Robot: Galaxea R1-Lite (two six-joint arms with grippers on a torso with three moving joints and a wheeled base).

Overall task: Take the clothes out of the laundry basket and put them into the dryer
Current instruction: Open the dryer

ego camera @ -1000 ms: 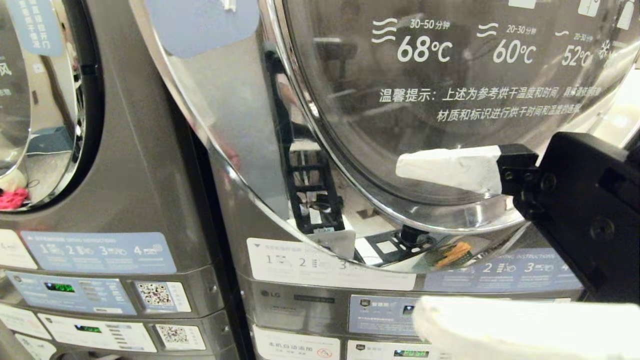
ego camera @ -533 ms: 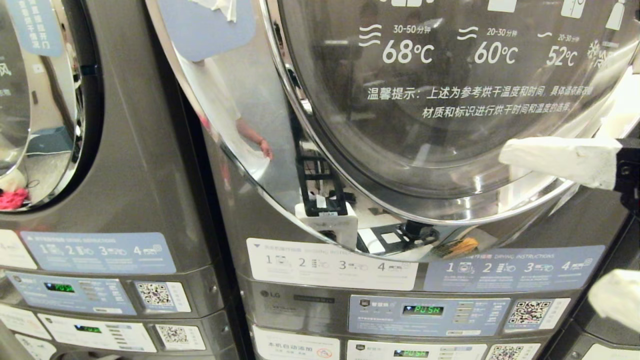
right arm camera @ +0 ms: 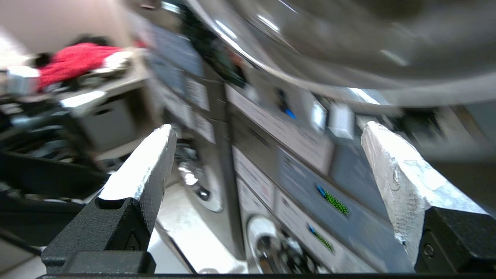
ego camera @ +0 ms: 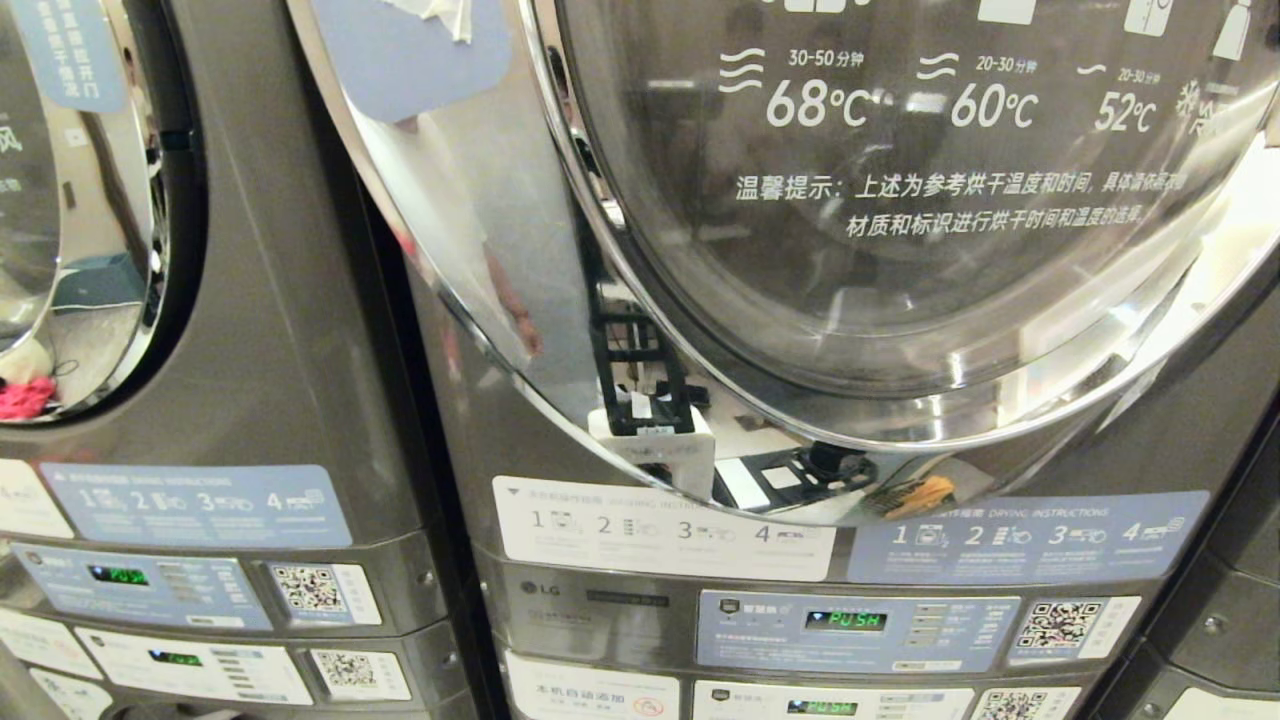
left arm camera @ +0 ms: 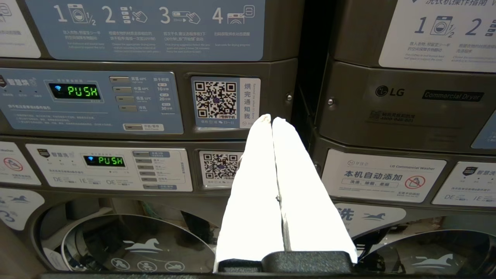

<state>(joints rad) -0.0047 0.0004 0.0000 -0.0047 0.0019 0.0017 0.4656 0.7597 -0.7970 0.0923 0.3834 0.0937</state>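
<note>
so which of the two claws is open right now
The right claw: its white fingers stand wide apart. The left claw has its fingers pressed together, parked facing the control panels.

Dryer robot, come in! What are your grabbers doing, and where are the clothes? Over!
Left gripper shut, empty, facing control panels. Right gripper open, empty. Dryer door closed, blocking loading. Basket unseen.

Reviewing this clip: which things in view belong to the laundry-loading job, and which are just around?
Job:
- dryer door, shut
- right gripper, open and empty
- left gripper, shut and empty, before the control panels
- red clothes, in the distance

Just around:
- left machine
- PUSH display
- QR sticker
- instruction labels
</note>
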